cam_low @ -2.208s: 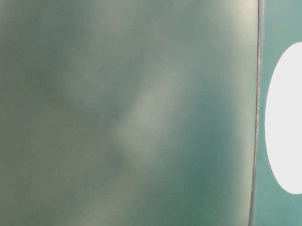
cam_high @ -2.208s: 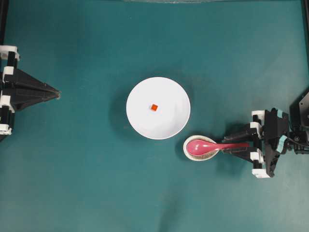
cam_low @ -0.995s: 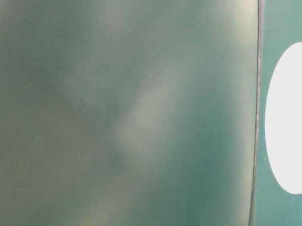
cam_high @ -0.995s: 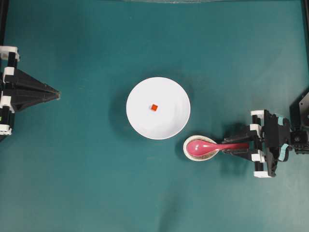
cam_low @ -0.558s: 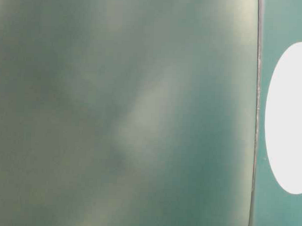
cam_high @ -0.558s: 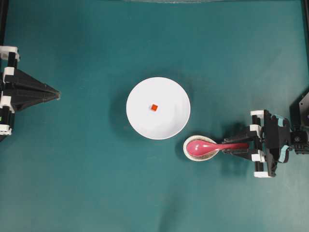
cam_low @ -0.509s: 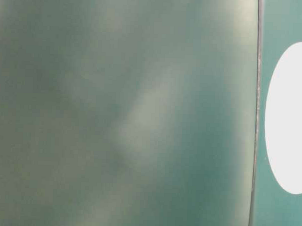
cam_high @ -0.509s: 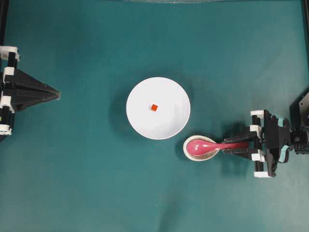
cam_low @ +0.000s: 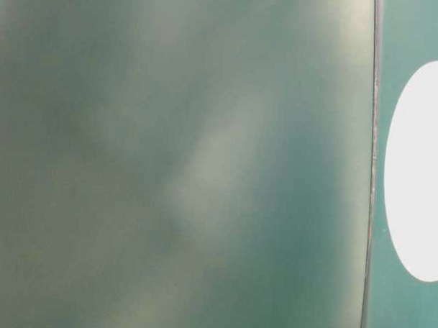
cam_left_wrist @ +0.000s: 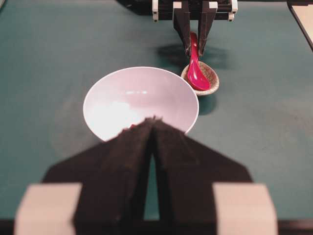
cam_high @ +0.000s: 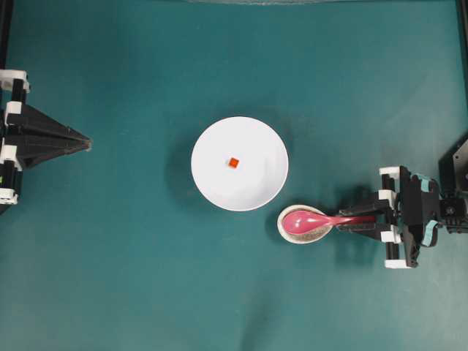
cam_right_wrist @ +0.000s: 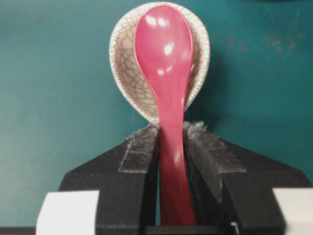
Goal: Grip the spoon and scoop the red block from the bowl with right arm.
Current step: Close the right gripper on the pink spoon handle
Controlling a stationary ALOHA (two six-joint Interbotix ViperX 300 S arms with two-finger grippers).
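The white bowl [cam_high: 256, 183] sits mid-table with the tiny red block [cam_high: 233, 162] inside it, a little left of centre. The pink spoon [cam_high: 307, 220] rests with its scoop in a small crackled dish [cam_high: 303, 239] just right of and below the bowl, handle pointing right. My right gripper [cam_high: 342, 220] straddles that handle. In the right wrist view both pads press the handle of the spoon [cam_right_wrist: 165, 54], so the right gripper [cam_right_wrist: 171, 129] is shut on it. The left gripper [cam_high: 88, 144] is shut and empty at the far left. In the left wrist view its fingers [cam_left_wrist: 132, 147] cover the bowl's [cam_left_wrist: 127, 93] near rim.
Teal tabletop surrounds the dishes. The dish nearly touches the bowl's lower right rim. Black frame posts stand at the left and right edges. The table-level view is a green blur with a white oval [cam_low: 420, 171] at its right.
The right gripper's jaws have closed inward from either side onto the spoon handle. Spoon, dish, bowl, block and left arm have not moved.
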